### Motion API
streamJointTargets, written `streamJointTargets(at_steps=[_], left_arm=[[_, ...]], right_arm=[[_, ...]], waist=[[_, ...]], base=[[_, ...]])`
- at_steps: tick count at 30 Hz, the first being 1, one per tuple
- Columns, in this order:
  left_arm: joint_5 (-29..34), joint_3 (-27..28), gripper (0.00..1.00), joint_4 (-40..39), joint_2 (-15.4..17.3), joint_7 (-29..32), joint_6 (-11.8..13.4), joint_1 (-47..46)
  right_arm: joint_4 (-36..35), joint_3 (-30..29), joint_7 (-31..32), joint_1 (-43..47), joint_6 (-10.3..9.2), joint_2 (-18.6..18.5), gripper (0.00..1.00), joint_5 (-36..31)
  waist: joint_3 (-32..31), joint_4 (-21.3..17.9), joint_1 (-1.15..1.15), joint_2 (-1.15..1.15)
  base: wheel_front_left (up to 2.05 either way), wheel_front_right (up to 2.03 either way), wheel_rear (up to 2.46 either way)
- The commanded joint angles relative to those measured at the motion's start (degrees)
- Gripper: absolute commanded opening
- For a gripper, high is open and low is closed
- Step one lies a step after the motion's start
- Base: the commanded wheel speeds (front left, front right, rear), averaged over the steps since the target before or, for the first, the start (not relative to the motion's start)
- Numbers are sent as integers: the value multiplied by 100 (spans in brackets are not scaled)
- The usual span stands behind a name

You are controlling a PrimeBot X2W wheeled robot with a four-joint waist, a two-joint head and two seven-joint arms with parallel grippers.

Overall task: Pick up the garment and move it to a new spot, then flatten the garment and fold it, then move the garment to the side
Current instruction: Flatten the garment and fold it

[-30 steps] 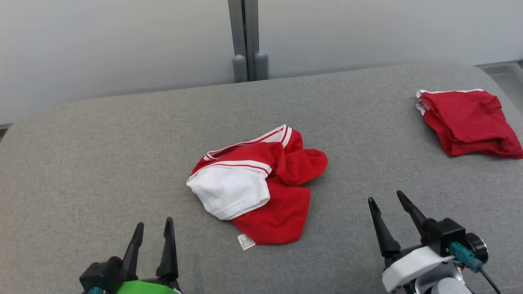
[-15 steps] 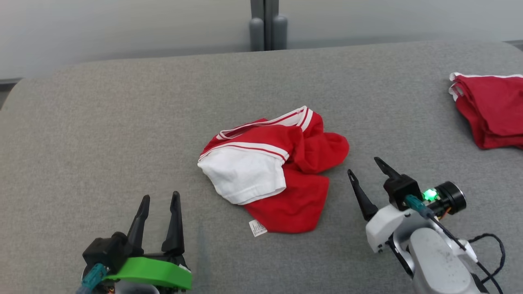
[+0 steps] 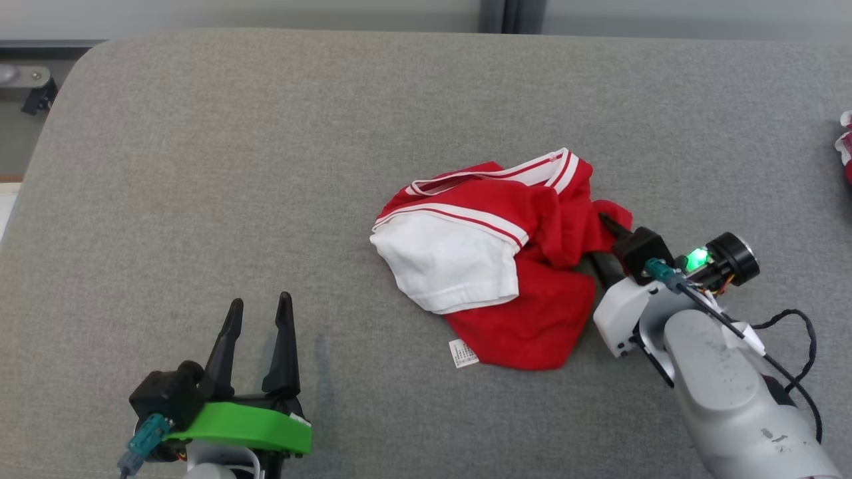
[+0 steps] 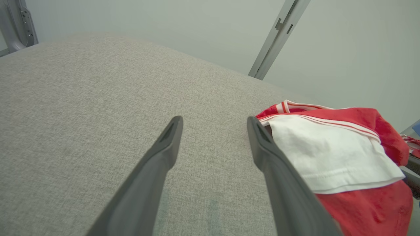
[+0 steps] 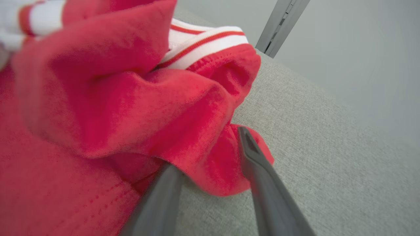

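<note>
left jaws: spread wide as before, empty, well off garment's 8 o'clock | garment (image 3: 492, 266): crumpled mid-bench (image 3: 200, 166), not lifted | right jaws: just reached red fold at garment's 3 o'clock, narrowing around it, clamped or not cannot tell | meaning: pickup grasp starting

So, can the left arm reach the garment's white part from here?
Probably yes: the left gripper is open and empty, and only bare grey surface lies between it and the white part.

Dark jaws; green left collar (image 3: 239, 429); pale right forearm (image 3: 725, 392).
</note>
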Motion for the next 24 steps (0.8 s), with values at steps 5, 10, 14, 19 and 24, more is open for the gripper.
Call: streamJointTargets(at_steps=[5,10,14,19,24], left_arm=[[-56,-4,100,-8,8,-2,-19,-66],[-84,-54,100,-5,8,-1,-19,-15],[-101,-118,100,16,9,-1,-19,16],[-139,-191,100,44,9,-2,-19,69],[-176,-223,100,44,8,-2,-5,94]], right_arm=[[-303,-133,-7,-224,-9,-177,0,248],[-683,-171,-8,-514,-9,-372,0,604],[-852,-43,-8,-848,-9,-623,0,662],[-895,142,19,-1348,-9,-903,0,715],[-837,409,158,-1964,-9,-1140,0,695]], waist=[[-14,18,0,0],[-101,-37,0,0],[-180,-31,0,0],[-290,25,0,0],[-346,78,0,0]], base=[[0,0,0],[0,0,0],[0,0,0],[0,0,0],[0,0,0]])
